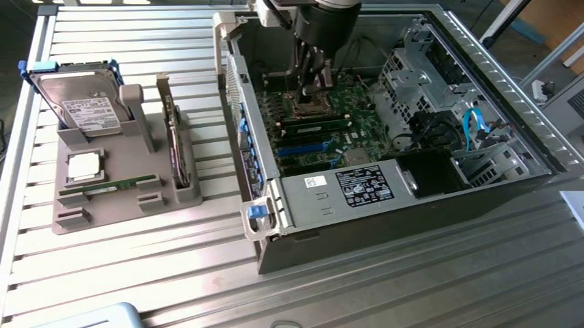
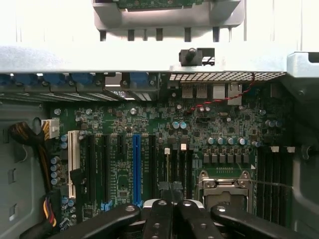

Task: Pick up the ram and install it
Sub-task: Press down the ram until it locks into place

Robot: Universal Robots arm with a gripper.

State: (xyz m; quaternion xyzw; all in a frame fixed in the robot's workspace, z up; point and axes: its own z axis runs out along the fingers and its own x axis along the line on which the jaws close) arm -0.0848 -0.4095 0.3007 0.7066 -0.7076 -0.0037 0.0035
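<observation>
Tool (image 1: 315, 87) closed, nothing visibly held, low over motherboard (image 1: 319, 130) inside case; ram (image 1: 126, 184) sits in tray at 9 o'clock; keep vertical, press evenly

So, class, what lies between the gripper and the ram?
In the exterior view, the case's side wall and the upright green card stand between gripper and ram.

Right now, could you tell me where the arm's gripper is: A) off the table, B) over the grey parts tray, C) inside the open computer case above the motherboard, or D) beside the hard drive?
C: the gripper hangs inside the open computer case, just over the motherboard.
</observation>
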